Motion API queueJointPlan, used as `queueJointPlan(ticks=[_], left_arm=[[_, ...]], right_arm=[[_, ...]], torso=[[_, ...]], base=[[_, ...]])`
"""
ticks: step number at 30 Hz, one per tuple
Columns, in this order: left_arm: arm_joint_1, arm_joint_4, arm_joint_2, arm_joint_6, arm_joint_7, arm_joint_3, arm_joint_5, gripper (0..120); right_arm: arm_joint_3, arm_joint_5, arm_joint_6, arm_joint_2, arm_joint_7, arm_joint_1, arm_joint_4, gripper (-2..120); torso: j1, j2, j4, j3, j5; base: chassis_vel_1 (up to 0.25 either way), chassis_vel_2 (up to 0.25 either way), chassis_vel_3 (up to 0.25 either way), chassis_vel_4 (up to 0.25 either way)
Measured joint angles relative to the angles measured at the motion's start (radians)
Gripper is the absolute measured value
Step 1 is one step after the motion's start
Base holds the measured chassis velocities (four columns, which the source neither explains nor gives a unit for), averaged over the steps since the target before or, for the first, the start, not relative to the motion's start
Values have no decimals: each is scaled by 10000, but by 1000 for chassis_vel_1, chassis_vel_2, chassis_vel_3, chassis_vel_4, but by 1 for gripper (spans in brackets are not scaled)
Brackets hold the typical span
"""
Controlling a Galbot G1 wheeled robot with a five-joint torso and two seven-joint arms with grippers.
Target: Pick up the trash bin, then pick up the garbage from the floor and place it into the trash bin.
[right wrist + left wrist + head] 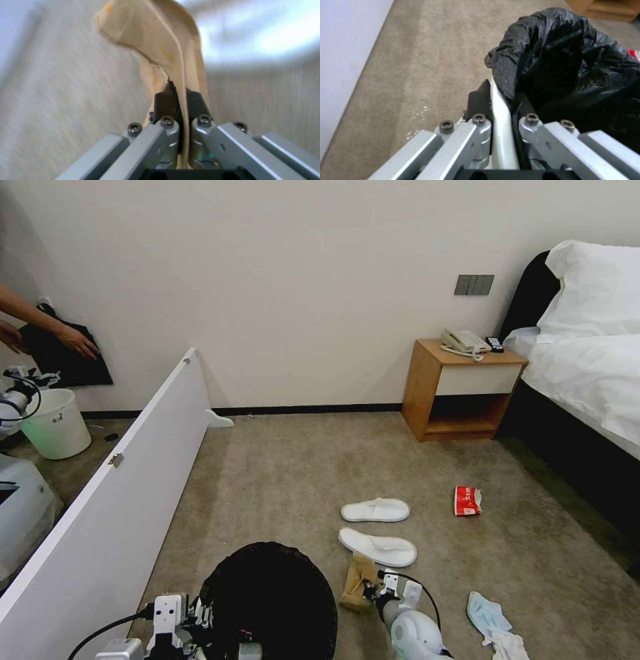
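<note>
Closest to the head camera, at 6 o'clock: my left gripper (200, 623) has its fingers clamped on the rim of the trash bin (270, 600), white wall and black liner pinched together. Holding it by the rim keeps the mouth open and facing up, I judge, ready to take litter.

Just at 3 o'clock of the bin, my right gripper (373, 588) has its fingers closed on the brown cardboard piece (357, 580), lifted beside the bin's rim; not yet over the opening.

Left wrist view confirms the pinch: white rim between the fingers (480, 100), liner bunched above. Right wrist view shows the cardboard (160, 47) nipped at its thin lower edge, standing up past the fingers (166, 100).

Farther out on the carpet: two white slippers (377, 527) at 12, blue-white mask (490, 617) at 3, red snack packet (467, 501) at 1–2 o'clock. Mask and packet still to collect.

Beyond: nightstand (460, 390) and bed (587, 373) at 2 o'clock.
</note>
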Motion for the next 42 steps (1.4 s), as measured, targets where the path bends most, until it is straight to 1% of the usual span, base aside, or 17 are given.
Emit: queueJointPlan(ticks=[2,3,5,6,7,8,11,12,13,18,19,21,22,27,28,36,42], left_arm=[[-161,9,148,72,-53,137,-186,4],[-161,9,148,72,-53,137,-186,4],[-279,21,288,118,-76,249,-331,4],[-279,21,288,118,-76,249,-331,4],[-391,72,398,143,-87,366,-417,4],[-391,72,398,143,-87,366,-417,4],[-545,196,461,149,-95,612,-485,4],[-545,196,461,149,-95,612,-485,4],[-567,211,455,150,-96,704,-489,4],[-579,208,438,150,-96,810,-505,4],[-546,141,422,151,-94,903,-538,4],[-505,109,412,151,-92,921,-554,4],[-443,70,391,151,-89,924,-573,4],[-393,-5,341,165,-91,963,-617,4],[-369,-23,315,174,-93,1017,-636,4],[-289,-39,239,238,-159,1214,-674,4],[-276,-39,224,263,-186,1250,-691,4]], right_arm=[[375,-236,1396,-347,-1429,-412,928,0],[375,-236,1396,-347,-1429,-412,928,0],[656,-64,2568,-664,-3068,-655,1625,0],[656,-64,2568,-664,-3068,-655,1625,0],[875,804,3197,-940,-5314,-706,2052,0],[875,804,3197,-940,-5314,-706,2052,0],[938,1820,3222,-1692,-9254,-715,3055,0],[938,1820,3222,-1692,-9254,-715,3055,0],[824,2036,2997,-2051,-10333,-754,3448,0],[594,2133,2673,-2385,-11541,-757,3745,0],[371,2060,2202,-2537,-13031,-715,3718,0],[328,1877,2148,-2539,-13440,-715,3665,0],[293,1717,2120,-2487,-13628,-720,3580,9],[289,1589,2126,-2433,-13503,-667,3502,20],[277,1578,2128,-2442,-13471,-647,3487,28],[266,1517,2145,-2600,-13455,-610,3432,53],[273,1474,2006,-2795,-13494,-594,3477,77]], torso=[[0,1,0,-1,-1],[0,1,0,-1,-1],[0,0,-1,0,3],[0,0,-1,0,3],[0,1,0,-1,1],[0,1,0,-1,1],[0,1,3,-1,2],[0,1,3,-1,2],[0,1,1,-1,-6],[0,1,1,-1,4],[0,1,3,-1,4],[0,1,2,-1,2],[0,1,2,-1,1],[0,1,2,-1,2],[0,1,2,-1,1],[0,1,1,0,1],[0,1,1,-1,1]], base=[[0,0,0,0],[0,0,0,0],[0,0,0,0],[0,0,0,0],[0,0,0,0],[0,0,0,0],[0,0,0,0],[0,0,0,0],[0,0,0,0],[0,0,0,0],[0,0,0,0],[0,0,0,0],[0,0,0,0],[0,0,0,0],[0,0,0,0],[0,0,0,0],[0,0,0,0]])
